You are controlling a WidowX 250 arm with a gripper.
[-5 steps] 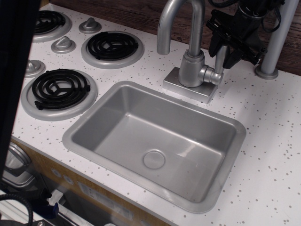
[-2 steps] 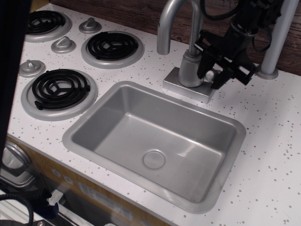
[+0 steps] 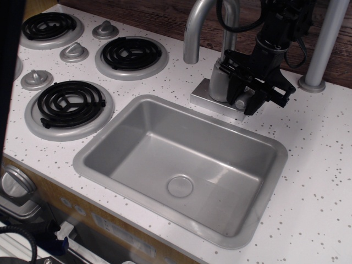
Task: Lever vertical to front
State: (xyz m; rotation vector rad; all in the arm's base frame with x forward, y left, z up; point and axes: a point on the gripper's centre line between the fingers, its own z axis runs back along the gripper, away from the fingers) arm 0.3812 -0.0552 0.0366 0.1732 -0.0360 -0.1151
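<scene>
A: Starting at the left, what lay there?

B: The burners (image 3: 69, 104) sat well apart from everything; nothing there had shifted. The sink (image 3: 104, 168) was bare, its back rim just in front of the faucet base (image 3: 212, 99).

A: And what had changed?

B: The gripper (image 3: 246, 94) had come down from beside the grey pole (image 3: 324, 47) and swung in against the faucet's right side. Its black fingers (image 3: 258, 99) stood around the round stub, where the lever (image 3: 240, 101) showed only as a small grey tip between them.

A: Clamped on it?

B: I couldn't tell; the claw hid the contact. I judged the lever was already tipping toward the front.

A: Room to finish?

B: Forward, only open counter (image 3: 313, 143) and the sink rim. Behind, the spout (image 3: 193, 27) and pole stood close, so backing out looked tighter.
</scene>
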